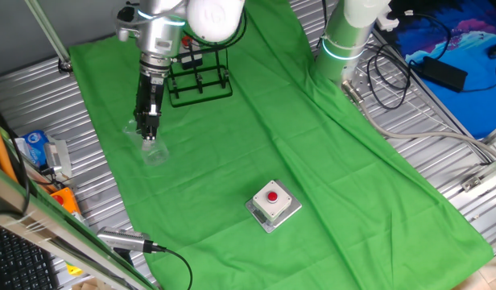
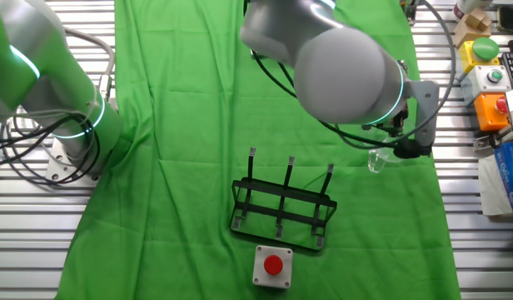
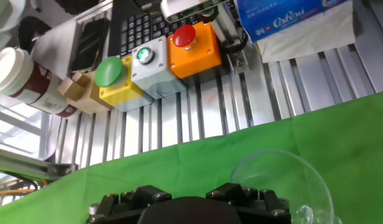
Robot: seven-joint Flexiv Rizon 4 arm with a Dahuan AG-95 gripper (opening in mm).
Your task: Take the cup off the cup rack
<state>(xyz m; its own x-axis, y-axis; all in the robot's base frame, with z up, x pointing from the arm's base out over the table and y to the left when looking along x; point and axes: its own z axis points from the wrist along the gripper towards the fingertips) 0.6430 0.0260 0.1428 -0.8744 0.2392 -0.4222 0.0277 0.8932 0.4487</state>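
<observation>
Fixed view, left to right: blue-and-white packet (image 1: pixel 36 147) on the metal table (image 1: pixel 39 97) at the far left. Next, gripper (image 1: pixel 146 129) pointing down over the green cloth (image 1: pixel 312 161), its fingers on the cup (image 1: pixel 151 145). The cup is clear glass, low over the cloth's left part; whether it touches the cloth, cannot tell. Jaws appear clamped on the cup's rim. Just right and behind: the cup rack (image 1: pixel 200 80), black wire, pegs bare. Further right and nearer the camera: grey box with red button (image 1: pixel 273 205) on the cloth.

Other fixed view: rack stands upright mid-cloth, three pegs up, button box just in front. Cup is well to the rack's right, near the cloth's edge, at the fingertips.

Hand view: yellow box with green button (image 3: pixel 114 84), grey box, orange box with red button (image 3: pixel 193 48) in a row on the table; cup rim at lower right over the cloth.
</observation>
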